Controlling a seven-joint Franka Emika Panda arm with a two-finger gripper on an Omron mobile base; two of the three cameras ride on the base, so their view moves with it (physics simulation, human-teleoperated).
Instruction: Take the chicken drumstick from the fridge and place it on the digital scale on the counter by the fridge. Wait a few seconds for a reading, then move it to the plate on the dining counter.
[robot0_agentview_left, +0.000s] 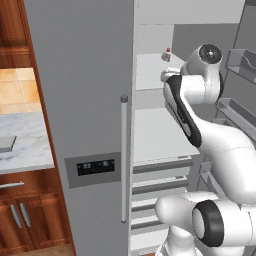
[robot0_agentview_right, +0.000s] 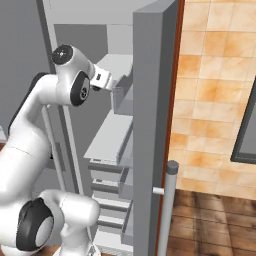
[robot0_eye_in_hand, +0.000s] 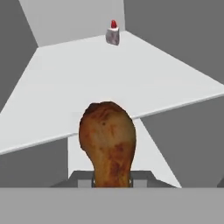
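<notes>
White shelves fill the open right half of the fridge (robot0_agentview_left: 95, 100) in front of you, its grey left door shut, with a long silver handle (robot0_agentview_left: 123, 160) and a dark dispenser panel (robot0_agentview_left: 95, 167). You can see the arm reaching up into the compartment at the level of an upper shelf (robot0_eye_in_hand: 113, 74).

Look at the hand view: the chicken drumstick (robot0_eye_in_hand: 107, 142) stands up right in front of the camera, fat end away from you, narrow end down between the jaws. The jaws are closed on that narrow end, so the gripper (robot0_eye_in_hand: 113, 178) has the drumstick clamped. It hangs in front of the shelf's front edge; you cannot tell from here whether it touches the shelf.

Far back on that same shelf, near the rear corner, sits a small white red-topped item (robot0_eye_in_hand: 113, 34), well apart from the drumstick. You can spot it in the left base view too, just beyond the arm's wrist.

To the left of the fridge, a marble bench (robot0_agentview_left: 30, 145) carries the digital scale (robot0_agentview_left: 7, 143), seen at the picture's edge.
</notes>
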